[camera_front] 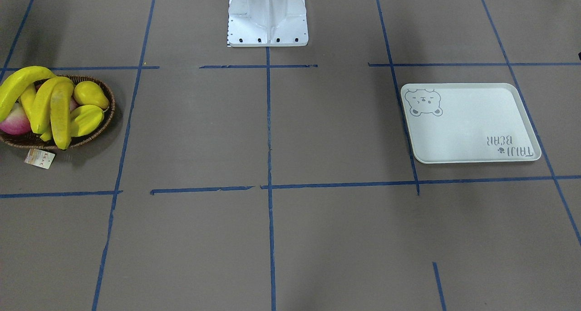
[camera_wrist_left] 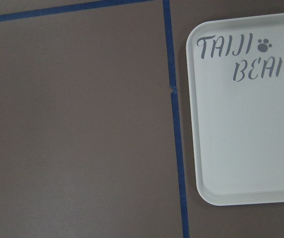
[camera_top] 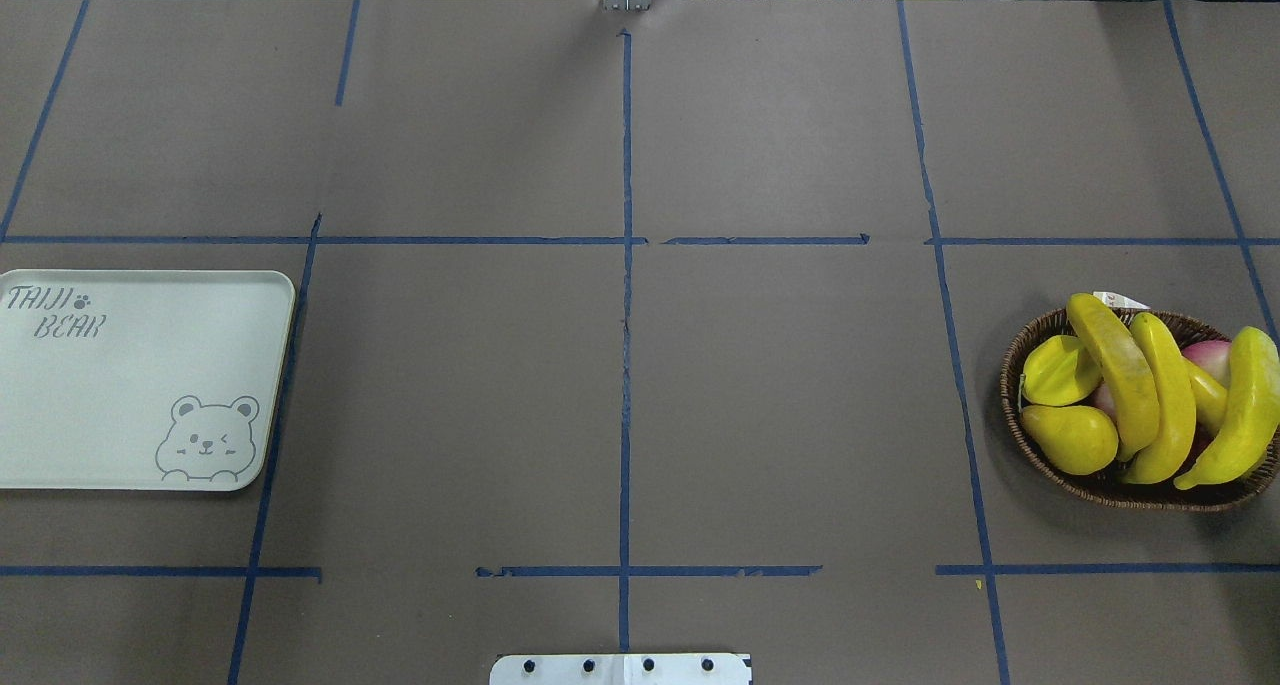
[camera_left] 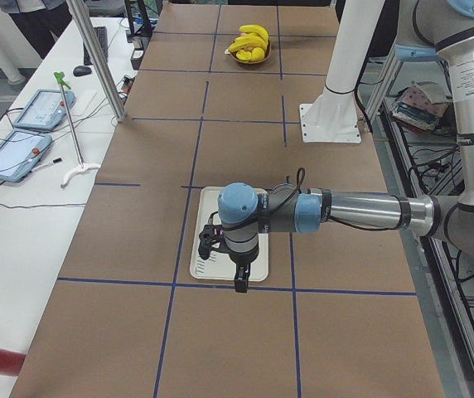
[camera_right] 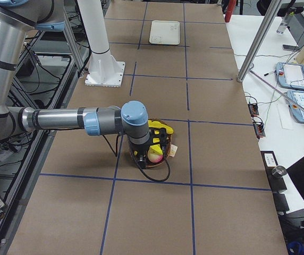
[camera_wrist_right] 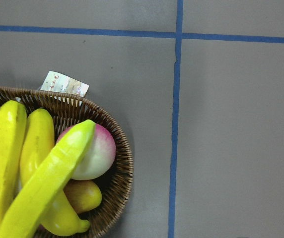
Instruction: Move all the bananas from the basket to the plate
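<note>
Several yellow bananas (camera_front: 61, 111) lie piled in a brown woven basket (camera_front: 111, 106) at the table's right end in the overhead view (camera_top: 1165, 395). The pale plate (camera_top: 130, 395) with the bear print lies bare at the left end. My left gripper (camera_left: 241, 283) hangs above the plate in the exterior left view. My right gripper (camera_right: 160, 143) hangs above the basket in the exterior right view. I cannot tell whether either is open or shut. The left wrist view shows the plate's lettered corner (camera_wrist_left: 246, 139). The right wrist view shows bananas (camera_wrist_right: 42, 183) and the basket rim (camera_wrist_right: 122, 168).
The basket also holds a yellow pear (camera_top: 1070, 437), a yellow-green starfruit (camera_top: 1058, 370) and a pink peach (camera_top: 1210, 357). A paper tag (camera_front: 40, 158) hangs off its rim. The robot's white base (camera_front: 268, 16) stands at the table's middle edge. Blue tape lines grid the brown tabletop.
</note>
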You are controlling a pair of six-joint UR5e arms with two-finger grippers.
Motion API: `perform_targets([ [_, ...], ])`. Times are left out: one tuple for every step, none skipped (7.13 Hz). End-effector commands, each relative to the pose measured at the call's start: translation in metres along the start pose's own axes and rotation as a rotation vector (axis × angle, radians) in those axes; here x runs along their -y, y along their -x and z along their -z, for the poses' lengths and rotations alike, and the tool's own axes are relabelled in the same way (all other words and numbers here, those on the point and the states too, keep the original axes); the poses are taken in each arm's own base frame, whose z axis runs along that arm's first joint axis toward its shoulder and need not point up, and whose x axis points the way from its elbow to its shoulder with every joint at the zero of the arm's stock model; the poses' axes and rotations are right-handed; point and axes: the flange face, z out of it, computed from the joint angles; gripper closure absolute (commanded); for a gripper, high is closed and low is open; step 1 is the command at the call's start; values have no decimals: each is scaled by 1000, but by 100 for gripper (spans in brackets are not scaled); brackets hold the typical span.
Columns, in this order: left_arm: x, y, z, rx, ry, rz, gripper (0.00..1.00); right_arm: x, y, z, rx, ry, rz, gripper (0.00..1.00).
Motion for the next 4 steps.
perform_targets([
  [0, -1, 0, 0, -2, -2, 0, 5, 64, 14, 27, -6, -87, 0],
  [0, -1, 0, 0, -2, -2, 0, 5, 89, 15, 46, -20, -136, 0],
  [0, -1, 0, 0, -2, -2, 0, -5, 101, 3, 54, -24, -156, 0],
  [0, -1, 0, 0, -2, -2, 0, -12, 112, -7, 48, -44, -197, 0],
])
